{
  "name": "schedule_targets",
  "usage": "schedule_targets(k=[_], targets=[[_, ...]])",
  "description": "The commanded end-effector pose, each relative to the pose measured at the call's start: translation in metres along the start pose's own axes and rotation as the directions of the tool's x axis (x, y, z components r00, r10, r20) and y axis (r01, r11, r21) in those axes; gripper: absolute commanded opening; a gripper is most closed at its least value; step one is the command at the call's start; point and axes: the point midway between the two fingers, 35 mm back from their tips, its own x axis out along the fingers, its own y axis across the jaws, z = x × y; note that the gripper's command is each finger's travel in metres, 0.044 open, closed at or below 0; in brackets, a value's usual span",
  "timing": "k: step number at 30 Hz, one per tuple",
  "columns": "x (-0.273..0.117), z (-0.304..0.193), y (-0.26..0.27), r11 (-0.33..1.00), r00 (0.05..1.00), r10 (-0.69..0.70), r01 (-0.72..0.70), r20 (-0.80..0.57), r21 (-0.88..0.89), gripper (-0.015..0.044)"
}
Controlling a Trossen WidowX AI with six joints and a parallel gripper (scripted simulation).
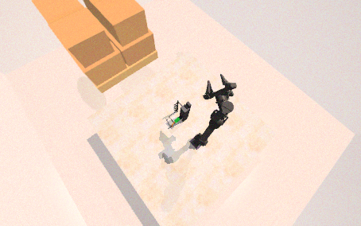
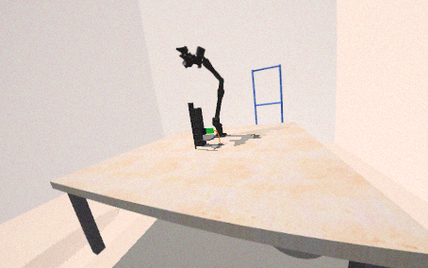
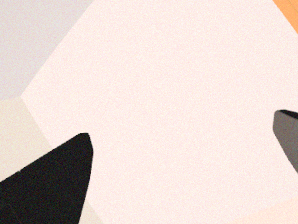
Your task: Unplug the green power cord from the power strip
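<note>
No writing readable; claw (image 2: 190,51) gapes high above power strip (image 2: 196,125).

Pale wooden table (image 2: 264,189) on dark legs; black power strip (image 2: 196,124) standing upright on it, green plug (image 2: 209,131) at its side; arm base (image 1: 197,141) mounted near strip.

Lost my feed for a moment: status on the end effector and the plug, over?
End effector open, empty, raised high above the table. Green plug at the strip, untouched. Nothing between them.
</note>
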Motion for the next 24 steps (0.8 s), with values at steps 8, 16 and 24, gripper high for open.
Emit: schedule_targets(k=[8,16,24], targets=[[0.014,0.016,-0.014,0.99,0.999,-0.051,0.051,0.005,-0.134,0.019],[0.04,0.038,-0.049,0.915,0.988,-0.157,0.151,0.014,-0.374,0.016],[0.064,0.056,-0.098,0.738,0.956,-0.294,0.242,0.023,-0.629,0.016]])
